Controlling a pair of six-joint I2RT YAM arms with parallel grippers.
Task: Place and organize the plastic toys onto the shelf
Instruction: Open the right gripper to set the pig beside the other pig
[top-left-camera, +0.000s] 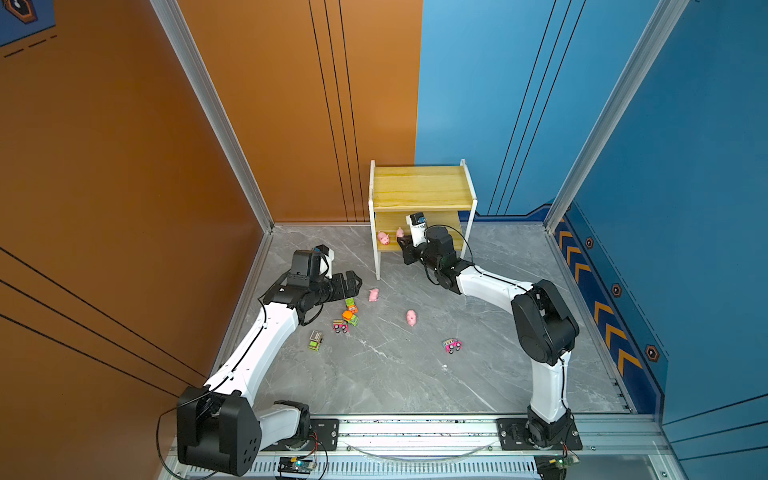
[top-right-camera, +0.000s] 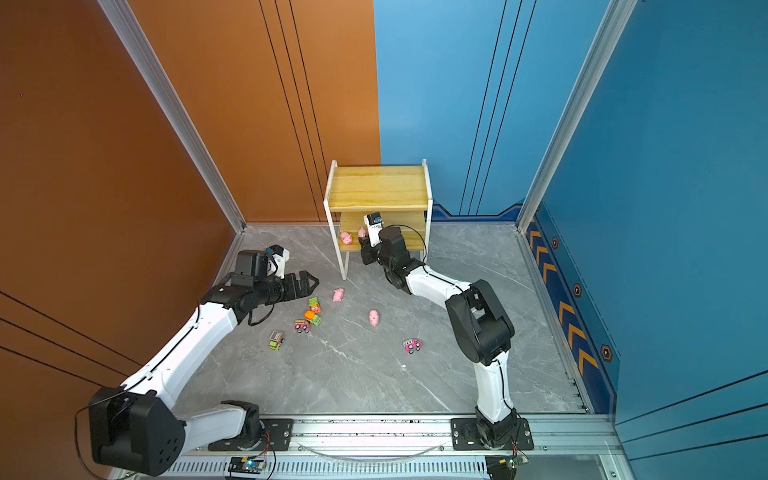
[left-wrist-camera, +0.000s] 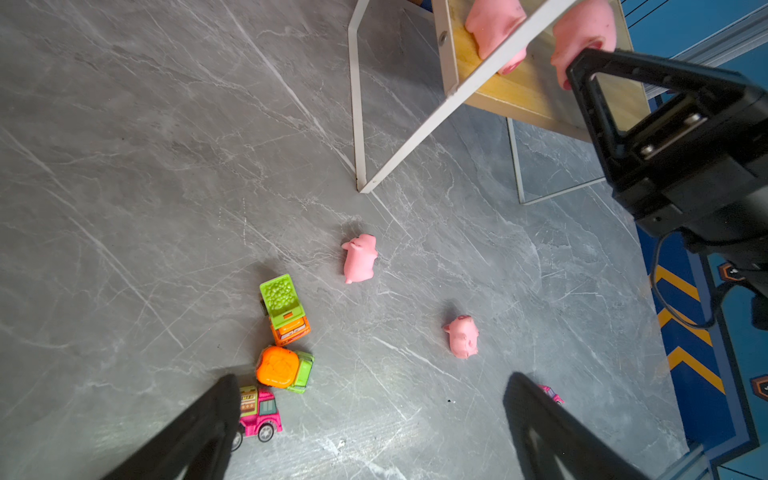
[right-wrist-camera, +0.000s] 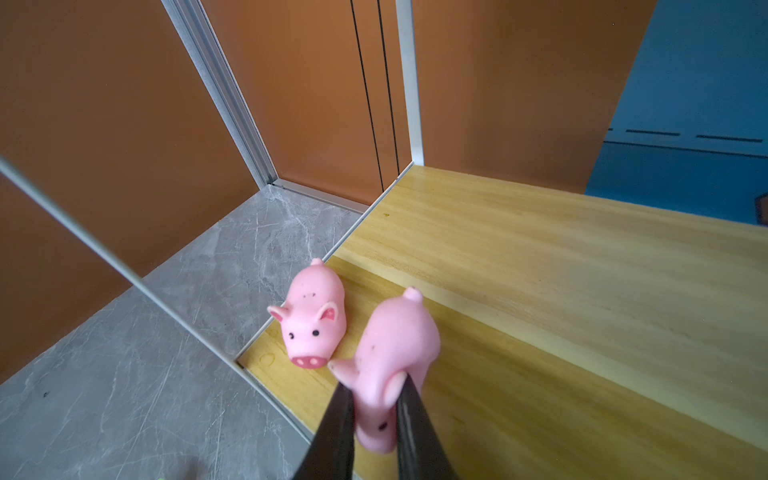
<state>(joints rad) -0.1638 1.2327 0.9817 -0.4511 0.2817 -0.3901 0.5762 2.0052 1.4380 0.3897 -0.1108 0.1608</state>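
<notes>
Farthest out in front of the shelf (top-left-camera: 422, 187), a lone pink truck (top-left-camera: 452, 345) sits on the bench (top-left-camera: 395, 382), and a pale green truck (top-left-camera: 316, 340) lies off to the shelf's front left. Closer in, three huddled trucks (left-wrist-camera: 282, 368) touch one another. Two loose pigs lie apart on the bench, the nearer pig (top-left-camera: 411, 318) and the farther pig (top-left-camera: 374, 294). All seven look unsorted and waiting their turn.

The left jaws hang over the bench to the front left of the shelf, beside the huddle. They are spread wide and hold nothing. I judge they are parked where the next pick is within easy reach.

At the shelf itself, a standing pig (right-wrist-camera: 311, 324) occupies the left front end of the lower board (top-left-camera: 444, 232), snout facing outward. The right jaws are clamped on the head of the held pig (right-wrist-camera: 395, 353), its tail pointing toward the back of the shelf. It sits just beside the standing pig, probably to line the pigs up in a row. Whether its feet rest on the board cannot be told.

Behind and above, the upper board (top-right-camera: 378, 187) carries no toy.
</notes>
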